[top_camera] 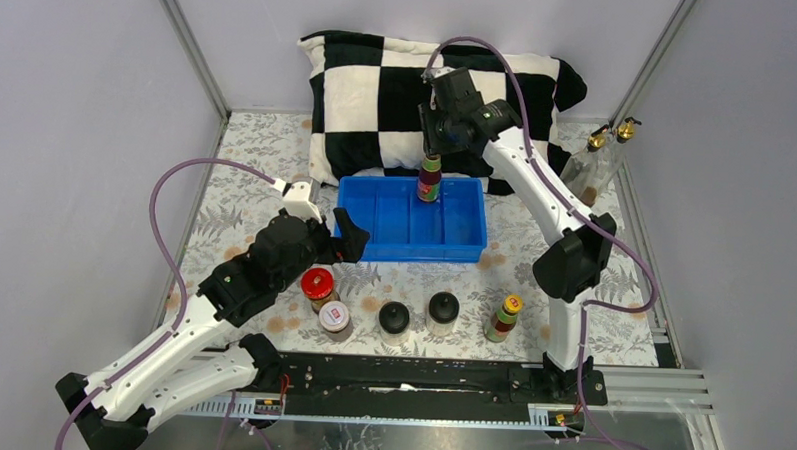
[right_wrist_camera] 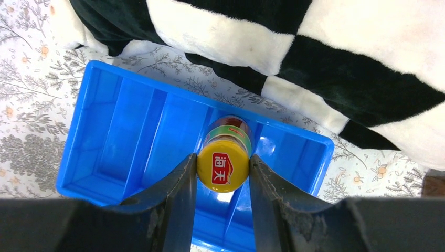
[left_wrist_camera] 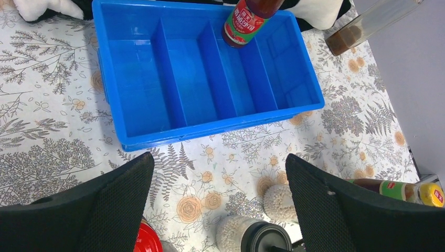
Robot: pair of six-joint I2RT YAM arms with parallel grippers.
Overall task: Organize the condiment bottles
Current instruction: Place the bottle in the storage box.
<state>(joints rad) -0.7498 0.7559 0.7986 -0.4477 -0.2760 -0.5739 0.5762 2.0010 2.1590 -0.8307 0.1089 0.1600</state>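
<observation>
R gripper (right_wrist_camera: 223,164) is clamped on the yellow cap of a slim sauce bottle (right_wrist_camera: 226,130), one finger each side. The cap top has a red square w/ white characters, 海天. The body label is red w/ white writing and a green band above, too small to read. The bottle hangs upright, long axis vertical, cap up, base down inside the blue tray (top_camera: 374,249), toward its far side and right of centre. It's approx. in the third of four lengthwise compartments counting from the left; can't tell if the base touches the floor. L gripper (left_wrist_camera: 219,157) has its jaws wide apart, nothing in them, and hovers just off the tray's near-left corner, above the jars. Along the near edge, all standing on the table: red-lidded jar (top_camera: 318,285), white-lidded jar (top_camera: 334,318) w/ a small red-and-white sticker on top, unreadable, two black-capped jars (top_camera: 394,320) (top_camera: 443,310), and a second yellow-capped bottle (top_camera: 504,319) further right w/ the same red/green label. Two gold-spouted glass bottles (top_camera: 597,162) stand in the far-right corner by the wall. The table has a grey-leaf, orange-flower cloth (top_camera: 591,322); a black-and-white checked pillow (top_camera: 379,84) lies behind the tray. Plain grey walls, aluminium posts in the corners.
</observation>
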